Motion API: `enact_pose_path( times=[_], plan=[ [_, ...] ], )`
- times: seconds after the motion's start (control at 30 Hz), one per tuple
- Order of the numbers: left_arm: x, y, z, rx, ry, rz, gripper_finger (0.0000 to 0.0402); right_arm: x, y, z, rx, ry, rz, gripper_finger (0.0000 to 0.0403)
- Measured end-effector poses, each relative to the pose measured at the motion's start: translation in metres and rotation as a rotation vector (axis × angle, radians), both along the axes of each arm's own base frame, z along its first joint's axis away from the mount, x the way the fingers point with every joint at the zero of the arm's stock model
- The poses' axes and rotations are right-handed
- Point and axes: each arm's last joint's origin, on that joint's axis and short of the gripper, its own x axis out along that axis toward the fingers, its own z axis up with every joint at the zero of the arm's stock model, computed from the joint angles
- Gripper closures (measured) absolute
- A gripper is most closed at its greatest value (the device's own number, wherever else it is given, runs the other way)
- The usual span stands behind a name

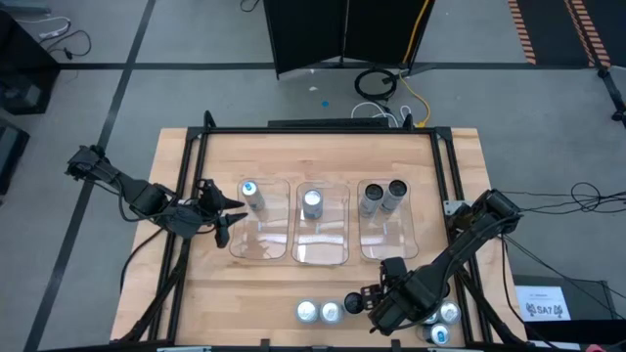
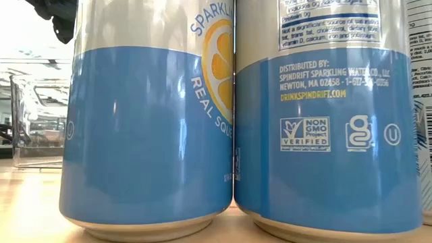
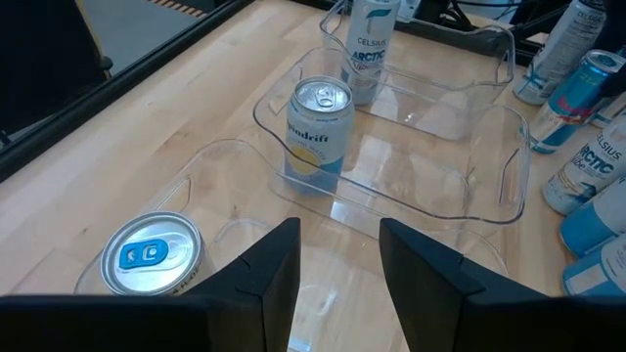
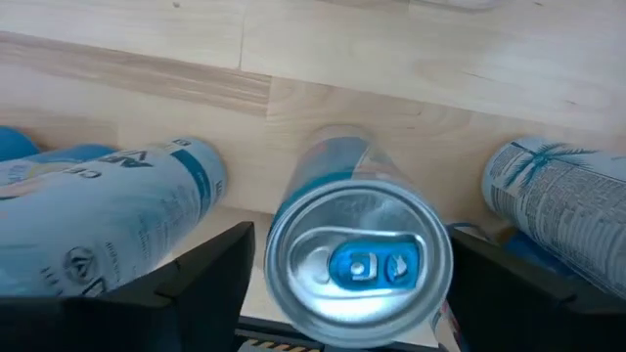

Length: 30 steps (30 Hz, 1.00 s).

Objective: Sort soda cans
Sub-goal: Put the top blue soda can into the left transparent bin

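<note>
Spindrift cans (image 2: 148, 121) closest at the table's near edge, labels reading "SPARKLING" and "NON GMO", blue-tabbed can (image 4: 357, 262) between the right gripper's (image 1: 383, 293) spread fingers, unheld, left gripper (image 1: 227, 210) part-open, empty, beside left tray's (image 1: 238, 244) can (image 1: 252, 195), Celsius Arctic can (image 3: 370, 44) farther off.

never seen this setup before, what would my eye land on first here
Three clear plastic rectangular trays sit in a row mid-table, holding upright silver soda cans: one blue-tabbed in the left tray, one in the middle, two dark-topped in the right. At the near edge, the right gripper has its fingers open around a blue-tabbed can, among loose cans.
</note>
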Motion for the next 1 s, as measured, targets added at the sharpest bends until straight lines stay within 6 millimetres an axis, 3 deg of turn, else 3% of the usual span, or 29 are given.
enact_pose_path(
  times=[0.4,0.57,0.7,1.0],
  plan=[
    [0.0,0.0,0.0,0.001,0.001,0.0,0.025,-0.005,-0.004,0.04,-0.026,0.029,0.003,0.0008],
    [0.0,0.0,0.0,0.001,0.0,0.0,0.025,-0.008,-0.007,0.069,-0.026,0.01,0.017,0.0008],
    [0.001,0.0,0.001,-0.005,-0.01,0.001,0.025,-0.008,-0.007,0.087,-0.042,-0.087,0.132,0.0008],
    [0.003,-0.002,0.004,-0.038,-0.041,-0.013,0.025,-0.007,-0.006,0.093,-0.066,-0.127,0.319,0.0009]
  ],
)
